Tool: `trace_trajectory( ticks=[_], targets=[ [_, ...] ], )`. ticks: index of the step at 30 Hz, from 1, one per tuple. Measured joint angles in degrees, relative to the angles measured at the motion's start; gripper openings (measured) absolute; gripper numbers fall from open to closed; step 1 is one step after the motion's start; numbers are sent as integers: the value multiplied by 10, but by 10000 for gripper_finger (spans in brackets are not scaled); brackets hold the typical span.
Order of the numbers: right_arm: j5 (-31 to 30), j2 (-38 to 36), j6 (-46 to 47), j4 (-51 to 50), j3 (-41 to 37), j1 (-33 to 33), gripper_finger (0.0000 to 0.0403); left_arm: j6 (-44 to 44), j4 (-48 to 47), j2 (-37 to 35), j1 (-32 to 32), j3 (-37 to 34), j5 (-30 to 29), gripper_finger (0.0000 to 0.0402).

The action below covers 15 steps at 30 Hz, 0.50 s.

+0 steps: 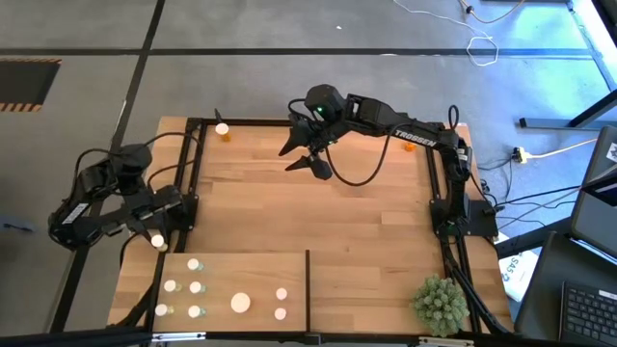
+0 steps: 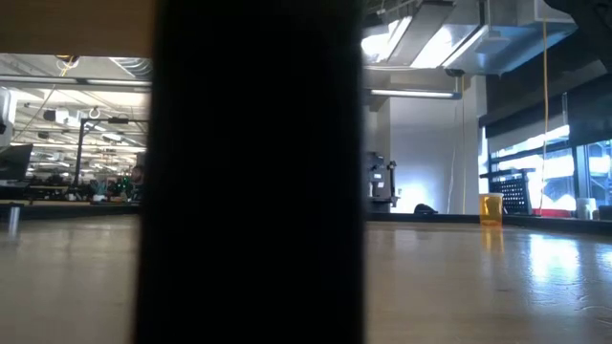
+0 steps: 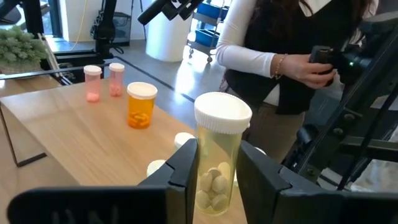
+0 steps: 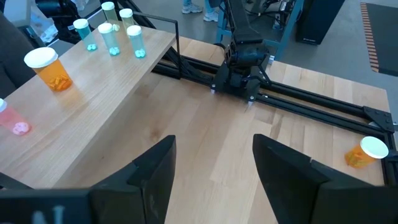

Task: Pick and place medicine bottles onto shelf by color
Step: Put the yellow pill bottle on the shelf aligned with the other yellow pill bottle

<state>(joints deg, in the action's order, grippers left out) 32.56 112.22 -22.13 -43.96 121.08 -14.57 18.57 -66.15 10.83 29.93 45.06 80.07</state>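
The shelf (image 1: 246,270) is a pale board at the table's near left, with a thin dark divider (image 1: 307,280). On it stand several greenish bottles (image 1: 196,286), a wide orange one (image 3: 140,106) and two pink ones (image 1: 281,294). My left gripper (image 3: 217,149) is at the shelf's far left corner (image 1: 154,236), shut on a clear yellowish medicine bottle (image 3: 219,140) with a white cap. An orange bottle (image 1: 223,130) is at the table's far left corner. My right gripper (image 4: 214,146) hangs open over the table's far middle (image 1: 307,156), holding nothing. My left gripper pinches the yellowish bottle's body (image 3: 214,180) between its two fingers, one on each side, below the cap. The fingers come in level. The bottle stands upright in the hold, cap above the fingers; its bottom is in the picture.
A spiky green plant ball (image 1: 441,304) sits at the near right corner. Dark frame rails (image 1: 193,183) run along the table's sides. A person in a white sleeve (image 3: 249,43) stands beyond the table's near edge. In the low view a dark upright (image 2: 253,172) blocks the middle.
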Motion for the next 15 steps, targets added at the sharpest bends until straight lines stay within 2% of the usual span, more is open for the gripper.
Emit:
trace_trajectory(
  ticks=[15],
  targets=[
    [0,0,0,0,0,0,217,0,-10,0,0,0,0,88]
  ],
)
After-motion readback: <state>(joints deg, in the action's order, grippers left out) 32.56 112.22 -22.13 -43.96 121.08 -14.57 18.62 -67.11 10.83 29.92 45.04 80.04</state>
